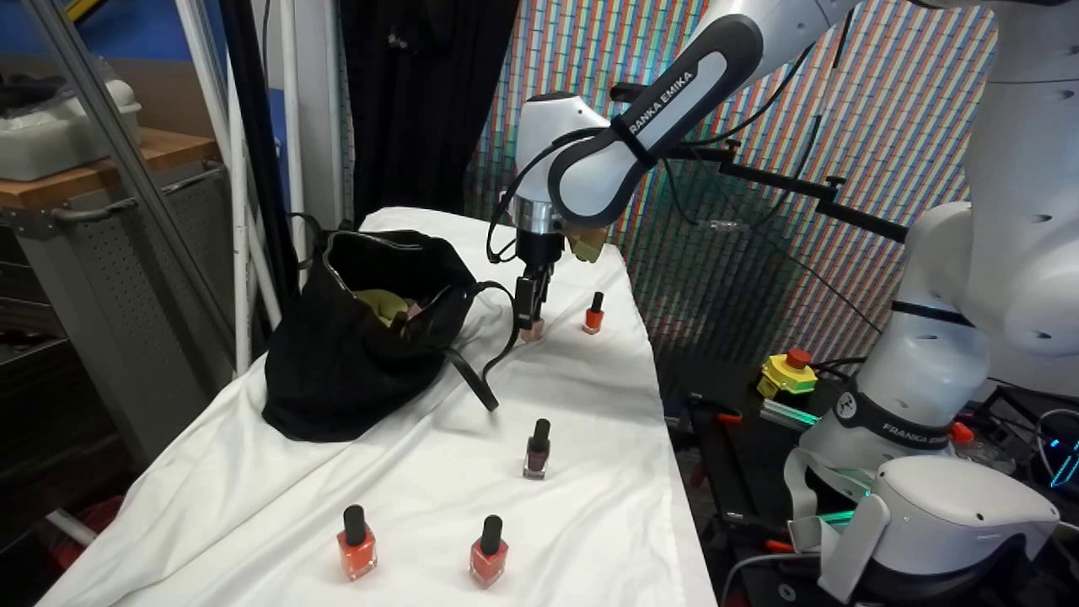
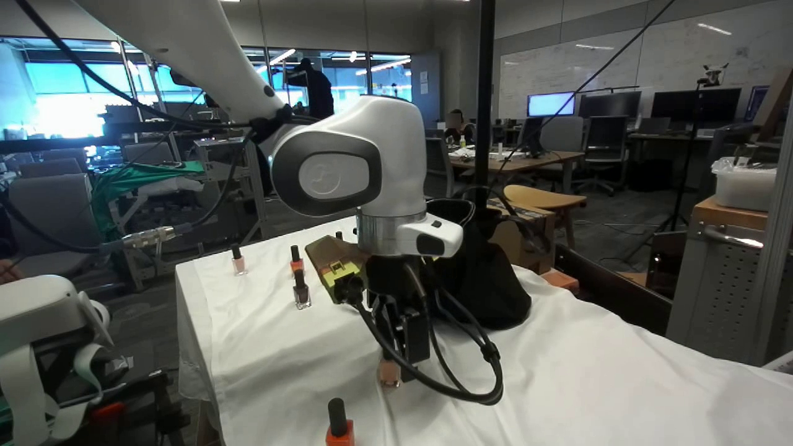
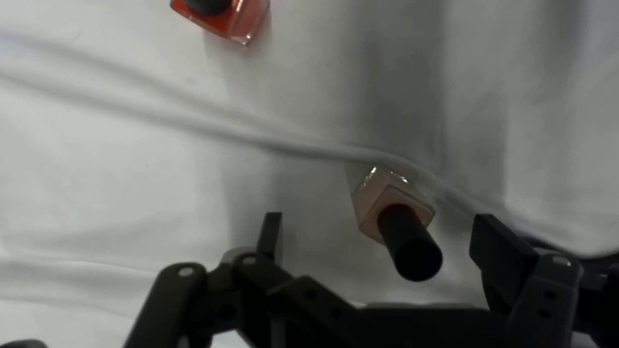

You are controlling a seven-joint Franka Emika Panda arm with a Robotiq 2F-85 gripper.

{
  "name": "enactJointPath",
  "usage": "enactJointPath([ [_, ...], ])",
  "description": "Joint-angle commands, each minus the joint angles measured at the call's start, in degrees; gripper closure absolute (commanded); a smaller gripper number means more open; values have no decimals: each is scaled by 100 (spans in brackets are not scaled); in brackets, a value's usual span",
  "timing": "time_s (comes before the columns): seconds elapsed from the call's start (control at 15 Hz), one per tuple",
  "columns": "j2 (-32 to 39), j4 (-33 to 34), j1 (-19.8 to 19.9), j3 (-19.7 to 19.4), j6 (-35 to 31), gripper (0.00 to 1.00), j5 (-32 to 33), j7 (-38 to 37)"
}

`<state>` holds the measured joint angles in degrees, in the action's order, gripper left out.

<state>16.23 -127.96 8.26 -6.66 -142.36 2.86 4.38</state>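
Between claw [image 3: 378, 216] fingers [image 3: 503, 251], bottled pinkish polish [image 3: 379, 208]

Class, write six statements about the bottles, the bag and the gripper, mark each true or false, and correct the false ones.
1. The gripper stands open. True.
2. In the wrist view, the pale pink bottle has a black cap. True.
3. The gripper clamps the pale pink bottle. False: gaps show between it and the fingers.
4. A black bag rests on the white cloth. True.
5. The black bag is shut. False: it gapes open in an exterior view.
6. Every bottle lies on its side. False: the dark bottle, for one, stands upright.
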Motion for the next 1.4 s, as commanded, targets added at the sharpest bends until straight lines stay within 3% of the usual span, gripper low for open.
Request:
enactJointPath([
  [0.0,196,172,56,63,-139,0,-188,140],
  [1.33,501,293,223,121,-209,0,-530,444],
])
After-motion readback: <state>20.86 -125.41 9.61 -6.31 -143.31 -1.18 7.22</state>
